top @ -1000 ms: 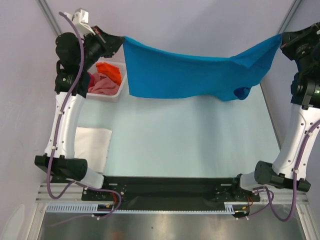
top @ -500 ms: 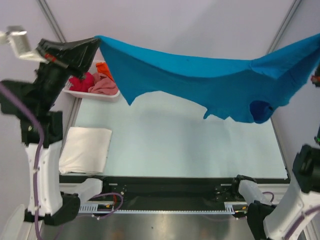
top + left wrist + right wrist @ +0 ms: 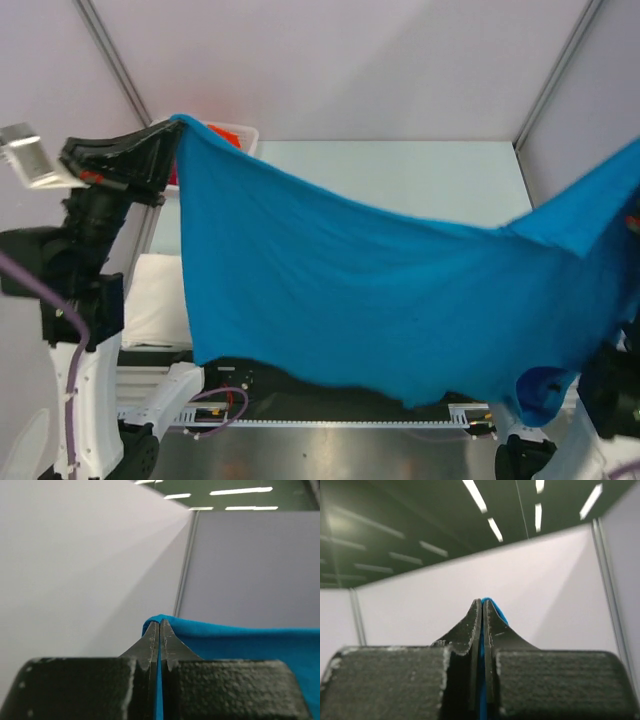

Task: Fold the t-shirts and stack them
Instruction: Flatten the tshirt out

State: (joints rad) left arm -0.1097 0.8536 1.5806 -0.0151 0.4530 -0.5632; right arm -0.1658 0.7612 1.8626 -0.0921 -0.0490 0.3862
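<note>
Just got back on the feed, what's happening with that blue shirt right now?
Both arms hold the blue t-shirt in the air, spread wide between them above the table. The left gripper is shut on one top corner; the right gripper pinches the other end, shown only by its wrist view. This shirt is not yet folded. A white t-shirt lies folded on the table at left.

Left arm [image 3: 100, 400]: a white lower shell under matt black joint housings, a purple cable [image 3: 70, 400] running alongside, a pale grey camera block [image 3: 25, 157] and a small red mark [image 3: 92, 178] at the wrist; left fingers [image 3: 149, 650] and right fingers [image 3: 472, 627] are black, tapered, on grainy black bases.
</note>
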